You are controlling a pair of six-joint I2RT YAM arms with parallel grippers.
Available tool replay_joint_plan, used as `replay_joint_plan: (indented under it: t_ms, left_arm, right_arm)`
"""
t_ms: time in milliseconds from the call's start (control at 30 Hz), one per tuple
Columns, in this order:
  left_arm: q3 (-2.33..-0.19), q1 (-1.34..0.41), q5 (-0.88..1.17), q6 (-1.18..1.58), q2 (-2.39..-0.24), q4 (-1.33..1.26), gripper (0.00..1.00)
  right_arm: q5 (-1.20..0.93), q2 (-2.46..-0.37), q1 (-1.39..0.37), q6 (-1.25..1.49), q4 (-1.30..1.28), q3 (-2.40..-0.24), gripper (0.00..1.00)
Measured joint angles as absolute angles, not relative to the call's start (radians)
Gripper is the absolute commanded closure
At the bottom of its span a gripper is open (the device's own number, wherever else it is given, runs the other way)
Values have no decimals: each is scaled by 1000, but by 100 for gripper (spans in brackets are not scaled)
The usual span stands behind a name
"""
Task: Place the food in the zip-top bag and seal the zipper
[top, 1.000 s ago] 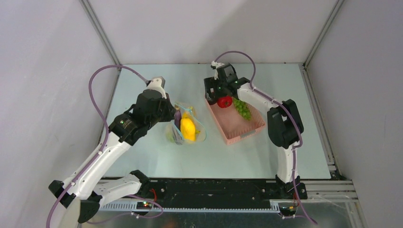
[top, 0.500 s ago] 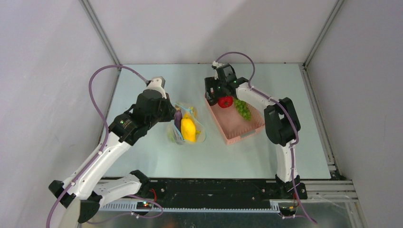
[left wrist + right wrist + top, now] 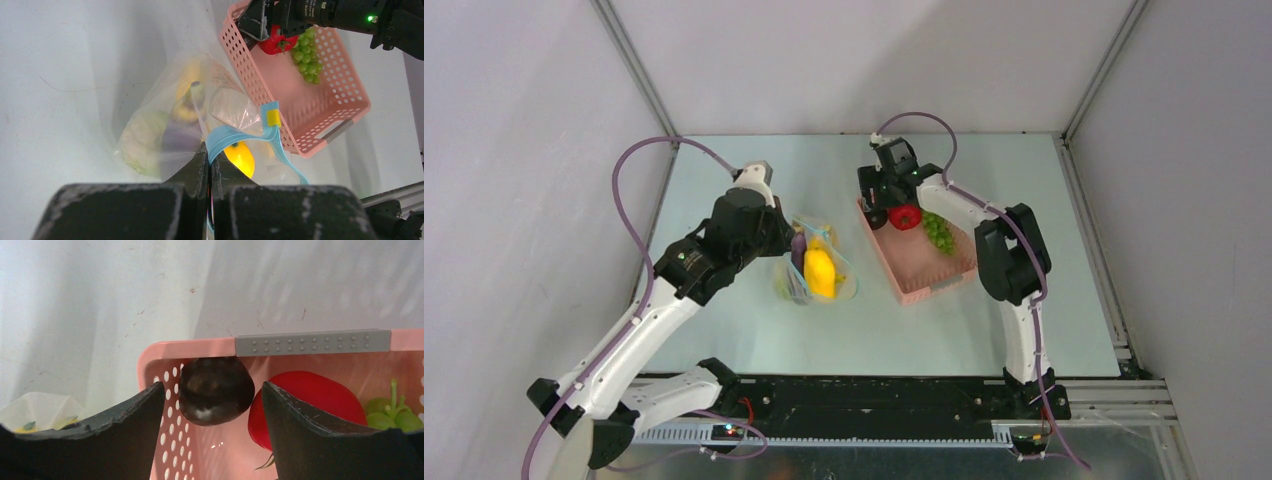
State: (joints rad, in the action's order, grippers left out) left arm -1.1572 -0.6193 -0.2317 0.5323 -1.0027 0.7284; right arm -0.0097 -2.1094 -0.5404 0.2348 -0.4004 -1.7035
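Observation:
The clear zip-top bag [image 3: 819,270] lies left of centre, holding a yellow piece [image 3: 820,272], a purple piece [image 3: 798,250] and pale green cabbage [image 3: 142,145]. My left gripper [image 3: 209,152] is shut on the bag's light blue zipper strip [image 3: 235,136], holding the mouth up. My right gripper [image 3: 212,405] is open over the far corner of the pink basket [image 3: 924,262]. A dark round piece [image 3: 216,391] sits between its fingers in that corner, untouched. The red fruit [image 3: 312,402] and green grapes [image 3: 939,232] lie beside it in the basket.
The pink basket's grey handle [image 3: 312,342] and far rim lie just beyond my right fingers. Frame posts and grey walls bound the table on the left, right and back. The arm bases sit at the near edge.
My right gripper has shifted slightly toward the basket's far corner, and the red fruit now shows to its right. The left arm and the bag have not moved.

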Motion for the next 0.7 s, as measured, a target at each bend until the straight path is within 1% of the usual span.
replay_joint_plan:
  t_ms: [167, 400, 700]
  left_arm:
    - [-1157, -619, -232, 532, -1010, 728, 98]
    - [-1157, -619, -231, 532, -1014, 728, 98]
    - [-1157, -619, -231, 532, -1015, 728, 98]
  right_arm:
    - [43, -2131, -556, 200, -438, -1726, 26]
    - [90, -2167, -562, 178, -501, -1779, 29]
    - [89, -2206, -562, 187, -576, -1832, 30]
